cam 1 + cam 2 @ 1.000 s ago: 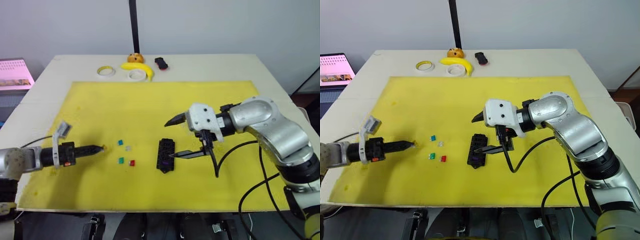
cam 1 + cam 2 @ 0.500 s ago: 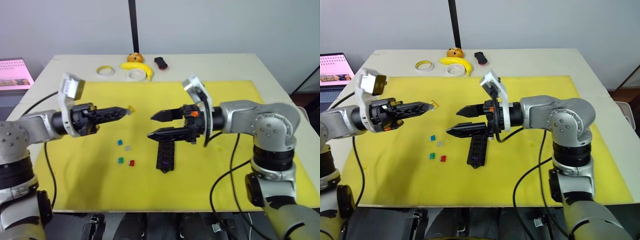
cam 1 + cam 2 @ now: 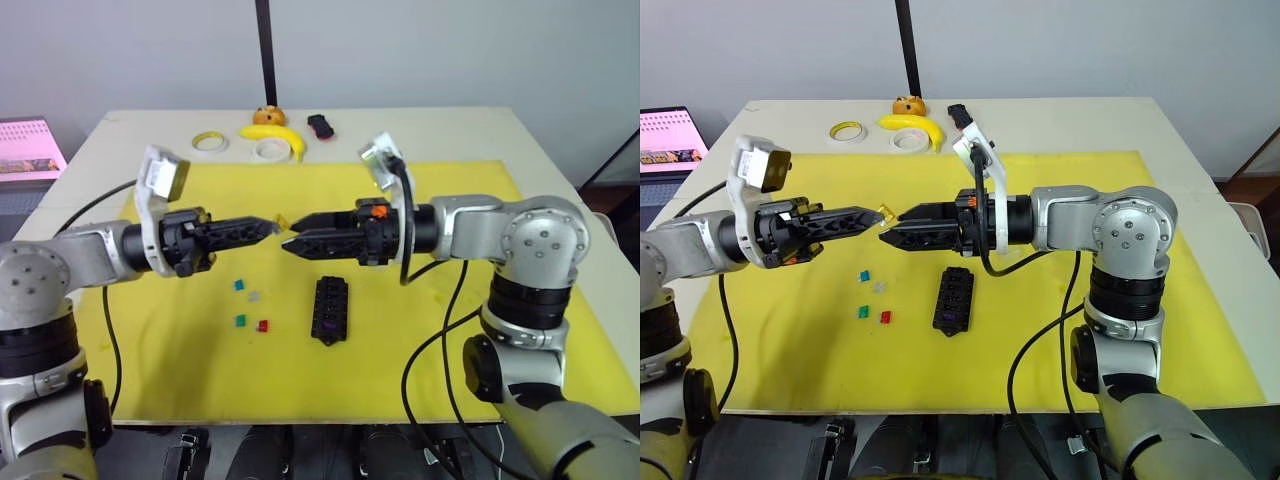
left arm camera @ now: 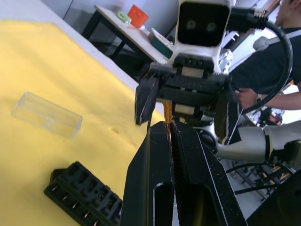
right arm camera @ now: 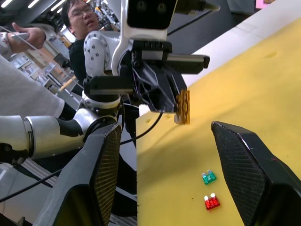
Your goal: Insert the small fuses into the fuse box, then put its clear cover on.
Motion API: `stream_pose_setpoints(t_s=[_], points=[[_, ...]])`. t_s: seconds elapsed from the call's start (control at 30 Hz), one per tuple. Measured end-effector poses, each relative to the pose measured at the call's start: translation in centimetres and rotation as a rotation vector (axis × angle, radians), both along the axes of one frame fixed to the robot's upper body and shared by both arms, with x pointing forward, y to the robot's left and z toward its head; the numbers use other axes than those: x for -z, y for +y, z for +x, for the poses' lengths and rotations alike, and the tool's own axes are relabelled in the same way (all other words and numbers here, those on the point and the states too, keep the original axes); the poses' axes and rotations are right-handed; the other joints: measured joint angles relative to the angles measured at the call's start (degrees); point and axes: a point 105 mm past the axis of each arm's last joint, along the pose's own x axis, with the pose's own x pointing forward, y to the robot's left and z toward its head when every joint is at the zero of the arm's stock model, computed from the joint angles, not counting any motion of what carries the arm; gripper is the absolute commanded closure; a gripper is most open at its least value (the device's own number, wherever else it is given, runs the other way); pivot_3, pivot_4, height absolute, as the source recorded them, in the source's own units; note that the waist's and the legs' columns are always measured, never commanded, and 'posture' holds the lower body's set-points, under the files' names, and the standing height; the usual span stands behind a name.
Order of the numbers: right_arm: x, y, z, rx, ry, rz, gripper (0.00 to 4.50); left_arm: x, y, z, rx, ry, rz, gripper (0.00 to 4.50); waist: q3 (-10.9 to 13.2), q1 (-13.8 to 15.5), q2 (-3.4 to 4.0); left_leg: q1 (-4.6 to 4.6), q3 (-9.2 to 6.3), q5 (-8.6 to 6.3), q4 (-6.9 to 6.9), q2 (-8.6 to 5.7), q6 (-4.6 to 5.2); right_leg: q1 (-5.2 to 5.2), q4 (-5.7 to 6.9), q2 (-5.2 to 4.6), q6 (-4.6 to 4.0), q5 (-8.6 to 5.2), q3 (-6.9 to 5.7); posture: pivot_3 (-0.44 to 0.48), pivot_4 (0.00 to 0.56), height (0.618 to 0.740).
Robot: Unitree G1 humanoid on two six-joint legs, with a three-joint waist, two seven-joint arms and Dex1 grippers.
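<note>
My left gripper (image 3: 272,227) is shut on a small yellow fuse (image 3: 282,221), held up above the yellow mat. My right gripper (image 3: 292,235) faces it, open, with one fingertip on either side of the fuse (image 5: 182,107) and not touching it. The black fuse box (image 3: 332,310) lies on the mat below, with a purple fuse (image 3: 327,326) in a near slot. Teal (image 3: 240,285), grey-clear (image 3: 254,295), green (image 3: 241,321) and red (image 3: 264,326) fuses lie loose to its left. The clear cover (image 4: 47,114) rests on the mat beyond the fuse box (image 4: 84,190).
Two tape rolls (image 3: 211,142) (image 3: 270,149), a banana (image 3: 275,135) and a small black-red object (image 3: 322,126) sit at the table's far edge by a black pole. A pink screen (image 3: 30,147) stands off the left side. People show behind in the wrist views.
Both arms rose from the mat and swung toward each other. The left gripper carried the yellow fuse rightward; the right gripper left the fuse box and now brackets the fuse.
</note>
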Motion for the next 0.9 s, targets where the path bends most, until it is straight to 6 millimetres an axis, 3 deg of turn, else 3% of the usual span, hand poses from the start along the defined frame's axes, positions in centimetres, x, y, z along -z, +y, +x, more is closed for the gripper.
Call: stream_pose_setpoints(t_s=[0.23,0.3,0.7,0.8,0.87,0.9], points=[[-0.27,0.13,-0.27,-0.013,-0.002,0.006,1.29,-0.26,0.01,-0.05,-0.004,-0.009,-0.007,4.5,0.0,0.0,0.0,0.0,0.0,0.0,0.0,0.02,0.0,0.0,0.0,0.05,0.0,0.0,0.04,0.0,0.15,0.74],[-0.27,0.19,-0.36,-0.018,-0.002,0.005,2.11,-0.25,0.02,-0.05,-0.006,-0.009,-0.011,4.5,0.0,0.0,0.0,0.0,0.0,0.0,0.0,0.03,0.0,0.0,0.0,0.06,0.0,0.0,0.04,0.0,0.15,0.74],[-0.1,0.34,-0.44,-0.026,0.011,-0.003,2.11,0.45,-0.55,-0.44,0.015,0.002,0.022,4.5,0.0,0.0,0.0,0.0,0.0,0.0,0.0,0.06,0.0,0.0,0.0,0.11,0.0,0.0,0.06,0.0,0.15,0.74],[-0.07,0.3,-0.38,-0.023,0.015,-0.004,2.98,0.39,-0.53,-0.41,0.012,-0.003,0.014,4.5,0.0,0.0,0.0,0.0,0.0,0.0,0.0,0.07,0.0,0.0,-0.01,0.12,0.0,0.0,0.06,0.0,0.15,0.74],[-0.01,0.14,-0.19,-0.008,0.016,-0.011,3.89,0.3,-0.61,-0.63,0.026,-0.004,0.003,4.5,0.0,0.0,0.0,0.0,0.0,0.0,0.0,0.07,0.0,0.0,-0.01,0.12,0.0,0.0,0.07,0.0,0.15,0.74],[0.0,0.06,-0.1,-0.001,0.016,-0.014,3.89,0.26,-0.65,-0.72,0.03,-0.006,0.001,4.5,0.0,0.0,0.0,0.0,0.0,0.0,0.0,0.07,0.0,0.0,-0.01,0.12,0.0,0.0,0.07,0.0,0.15,0.74]])
